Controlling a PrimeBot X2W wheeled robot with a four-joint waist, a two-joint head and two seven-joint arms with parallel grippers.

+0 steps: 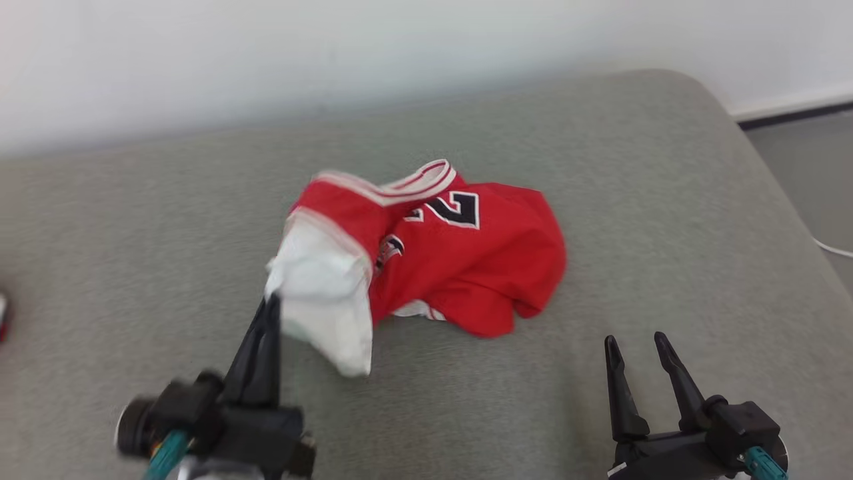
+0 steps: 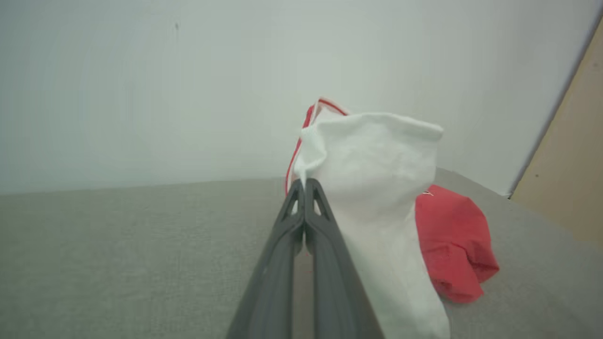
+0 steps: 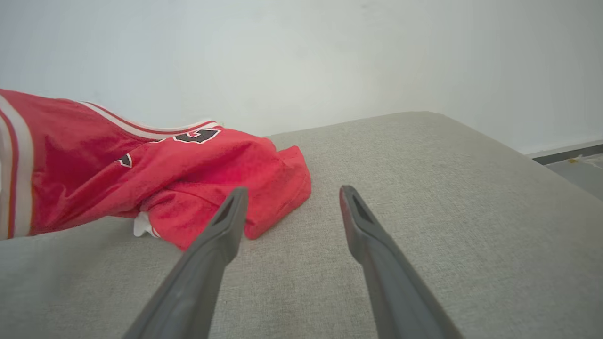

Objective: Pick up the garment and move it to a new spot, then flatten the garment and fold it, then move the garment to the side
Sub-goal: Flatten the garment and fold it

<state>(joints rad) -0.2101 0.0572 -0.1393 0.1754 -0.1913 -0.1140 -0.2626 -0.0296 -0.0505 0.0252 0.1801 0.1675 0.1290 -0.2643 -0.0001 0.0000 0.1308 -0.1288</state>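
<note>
A red jersey (image 1: 466,260) with white trim and black numbers lies crumpled on the grey cushion (image 1: 166,233). Its white inner side (image 1: 326,293) is turned up at the near left corner. My left gripper (image 1: 272,301) is shut on that raised corner, and the left wrist view shows the white cloth (image 2: 377,179) hanging over the closed fingertips (image 2: 301,184) with the red part (image 2: 452,240) behind. My right gripper (image 1: 636,340) stands open at the lower right, a short way from the jersey's near right edge (image 3: 198,179), with nothing between its fingers (image 3: 228,212).
The grey cushion fills most of the scene, with bare room to the left and right of the jersey. A white wall rises behind it. Floor and a white cable (image 1: 833,248) lie past the cushion's right edge. A small red and white object (image 1: 2,317) sits at the far left edge.
</note>
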